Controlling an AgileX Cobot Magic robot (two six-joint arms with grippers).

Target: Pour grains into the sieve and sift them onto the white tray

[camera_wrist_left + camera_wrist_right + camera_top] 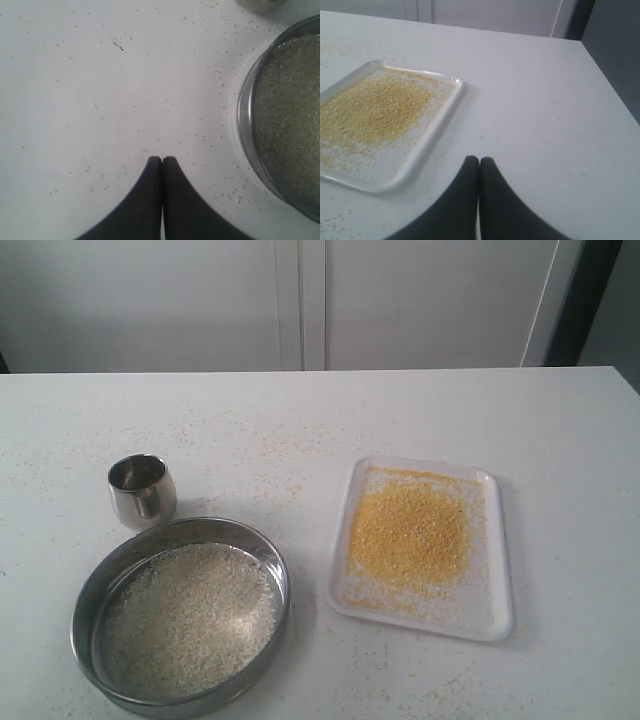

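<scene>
Sieve (pixel 82 630) of whitish grains (pixel 190 615) sits by a steel cup (pixel 142 490), yellow grains (pixel 408 533) cover the tray (pixel 499 560), both arms' jaws pressed together above the worktop (pixel 300 420).

white tray (pixel 497 540) glossy, carrying a bright-yellow patch of grains (pixel 410 535) thinning to pale speckle toward its 6 o'clock edge; sieve (pixel 200 532) silver-grey steel, its rice-like grains (pixel 190 615) whitish-beige; cup (pixel 142 490) mirror-bright steel; counter (pixel 300 410) white, flecked yellow; left tool (pixel 162 160) and right tool (pixel 479 160) matt black
</scene>
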